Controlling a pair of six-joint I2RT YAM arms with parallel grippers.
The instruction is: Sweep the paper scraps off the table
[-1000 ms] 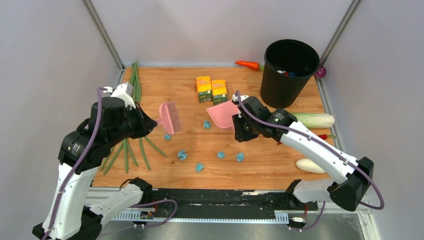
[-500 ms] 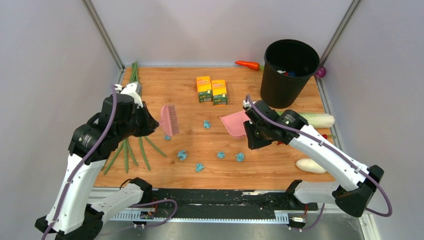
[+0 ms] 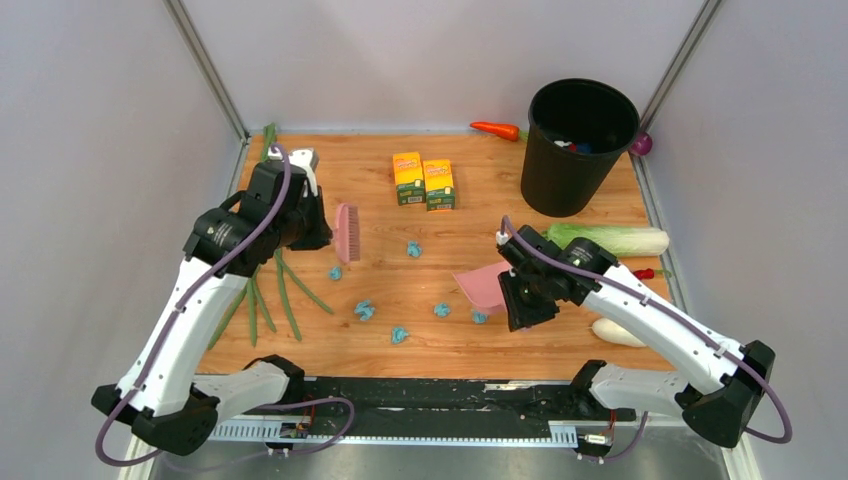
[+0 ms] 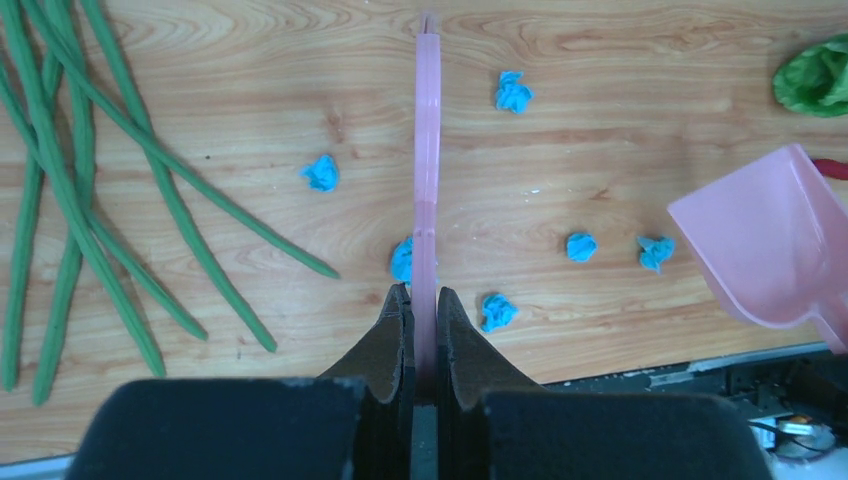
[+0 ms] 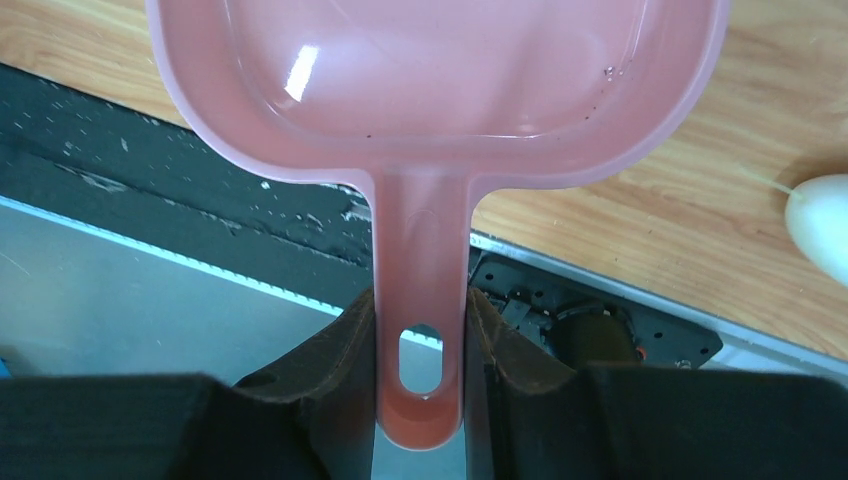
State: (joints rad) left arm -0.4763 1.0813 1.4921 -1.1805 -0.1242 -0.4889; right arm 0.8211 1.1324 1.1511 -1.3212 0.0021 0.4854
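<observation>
Your left end effector [image 4: 422, 300] is clamped on the brush [image 4: 428, 150] and your right end effector [image 5: 420, 305] on the dustpan [image 5: 440, 90], which sits beside the scraps [image 3: 365, 310] strewn on the bench [image 3: 330, 175] from middle to near edge, evidently to receive them.

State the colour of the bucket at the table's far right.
The bucket is black; top external view.

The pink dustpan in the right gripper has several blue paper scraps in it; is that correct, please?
Not quite: the pink dustpan in the right gripper is empty, as the right wrist view shows; the blue paper scraps lie on the table.
</observation>
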